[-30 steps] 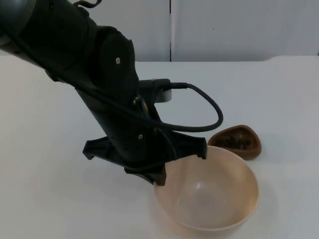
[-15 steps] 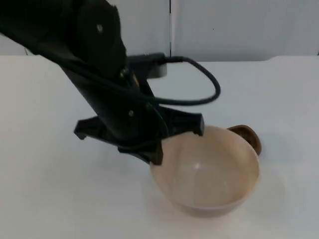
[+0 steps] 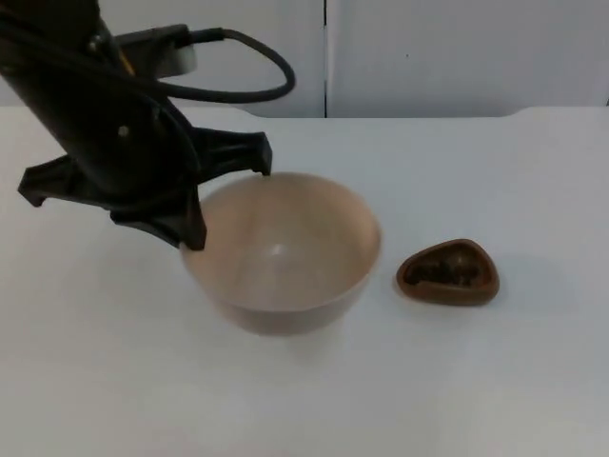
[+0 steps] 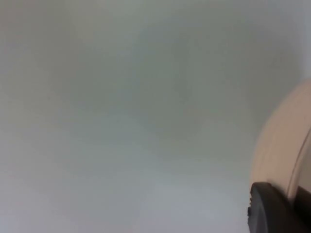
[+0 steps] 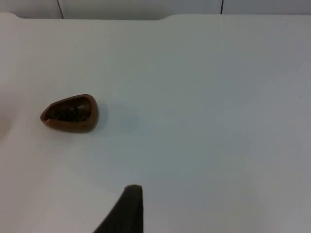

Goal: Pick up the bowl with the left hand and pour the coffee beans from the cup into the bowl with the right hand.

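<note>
Bowl [image 3: 282,255] is up off the table [image 3: 495,381], pinched at its nine o'clock rim by the left gripper [image 3: 190,224], fingers closed on the wall. Cup [image 3: 447,273] with beans [image 3: 440,271] sits at three o'clock, apart. Right gripper [image 5: 127,208] waits above the table; its opening, can't tell.

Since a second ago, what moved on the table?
The left tool, shut on the beige bowl's rim, carried the bowl leftward and away from the camera, off the spot beside the brown cup. That uncovered the cup, which half a second ago was mostly hidden behind the bowl. The cup stayed put on the white table, still holding its coffee beans.
</note>
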You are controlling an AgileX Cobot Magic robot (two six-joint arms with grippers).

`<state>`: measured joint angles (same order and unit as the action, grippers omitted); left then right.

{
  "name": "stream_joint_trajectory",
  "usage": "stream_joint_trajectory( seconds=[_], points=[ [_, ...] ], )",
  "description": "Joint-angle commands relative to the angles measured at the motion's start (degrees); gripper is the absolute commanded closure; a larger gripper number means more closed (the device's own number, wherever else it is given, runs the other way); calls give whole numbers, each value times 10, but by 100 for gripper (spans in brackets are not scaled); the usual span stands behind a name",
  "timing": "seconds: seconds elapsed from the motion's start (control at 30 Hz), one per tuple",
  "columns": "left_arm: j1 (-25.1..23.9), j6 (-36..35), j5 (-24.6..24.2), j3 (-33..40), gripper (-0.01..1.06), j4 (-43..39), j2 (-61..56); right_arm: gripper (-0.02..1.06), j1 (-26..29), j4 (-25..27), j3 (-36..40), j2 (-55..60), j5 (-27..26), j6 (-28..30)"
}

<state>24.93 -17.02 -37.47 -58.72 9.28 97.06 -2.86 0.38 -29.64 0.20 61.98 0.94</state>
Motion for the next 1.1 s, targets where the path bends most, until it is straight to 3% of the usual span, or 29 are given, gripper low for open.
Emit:
stream_joint_trajectory(
  seconds=[0.0,0.6,1.07],
  points=[
    [-7,2,-3,1,105,1,-7,-1,4,0,1,-2,-2,0],
    [-11,2,7,1,105,21,-7,-1,4,56,1,-2,-2,0],
    [-11,2,-14,1,105,14,-7,-1,4,57,1,-2,-7,0]
  ],
)
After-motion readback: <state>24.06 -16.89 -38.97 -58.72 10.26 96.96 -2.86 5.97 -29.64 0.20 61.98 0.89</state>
